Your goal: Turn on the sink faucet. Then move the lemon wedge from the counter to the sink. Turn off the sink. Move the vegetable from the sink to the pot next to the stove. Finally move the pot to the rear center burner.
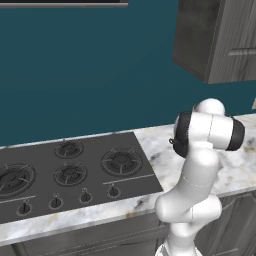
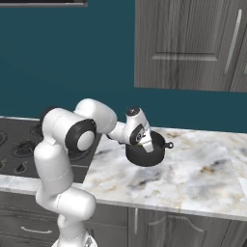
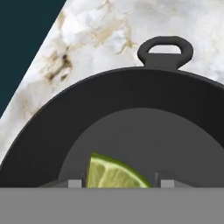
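A black pot (image 2: 146,157) with a loop handle stands on the marble counter (image 2: 193,173), just right of the stove (image 2: 19,144). My gripper (image 2: 141,143) hangs over the pot's mouth, pointing down into it. In the hand view the pot (image 3: 131,87) fills the lower frame. A yellow-green lemon wedge (image 3: 116,174) sits between my fingertips (image 3: 75,182), spanning the gap, so the gripper (image 3: 121,182) looks shut on it. The stove (image 1: 70,172) is a flat black cooktop with ringed burners, the rear centre burner (image 1: 68,148) bare.
Grey wall cabinets (image 2: 193,43) hang above the counter, well over the arm. A row of knobs (image 1: 85,197) lines the stove's front. Bare marble (image 2: 207,164) stretches to the right of the pot. A teal wall (image 1: 75,75) backs everything.
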